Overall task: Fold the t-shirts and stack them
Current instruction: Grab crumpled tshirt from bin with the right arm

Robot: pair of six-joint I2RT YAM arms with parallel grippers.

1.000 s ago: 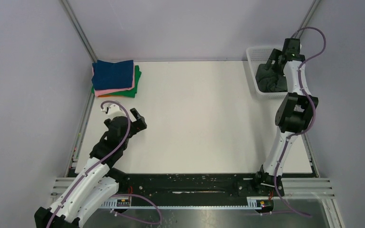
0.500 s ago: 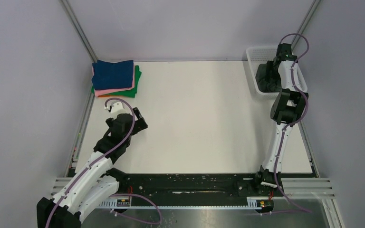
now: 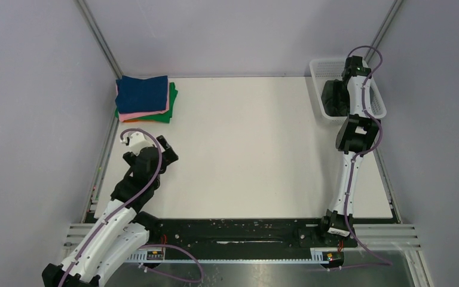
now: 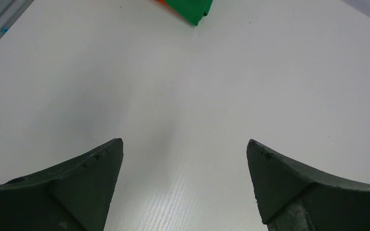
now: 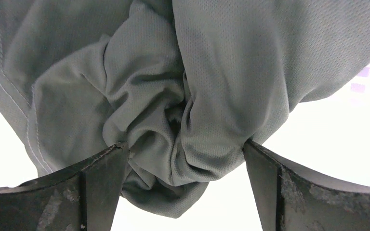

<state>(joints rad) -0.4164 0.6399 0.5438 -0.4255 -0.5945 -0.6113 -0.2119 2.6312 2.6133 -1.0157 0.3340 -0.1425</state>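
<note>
Overhead view: bright, even, diffuse light from above. White table close to washed out, no hard glare. Soft, faint shadows on table beside left arm and right arm. Focus sharp throughout.

Left wrist view: pale grey shadow smudges on tabletop; left fingers dark, underexposed, edges slightly soft.

Right wrist view: grey shirt crisp, weave and stitching legible, deep shadow in folds; background blown out white, lilac blotches at right; right fingers dark.

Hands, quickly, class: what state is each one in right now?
Left hand: open, holding nothing, above the table.
Right hand: open around the bunched grey t-shirt, not clamped on it.
</note>
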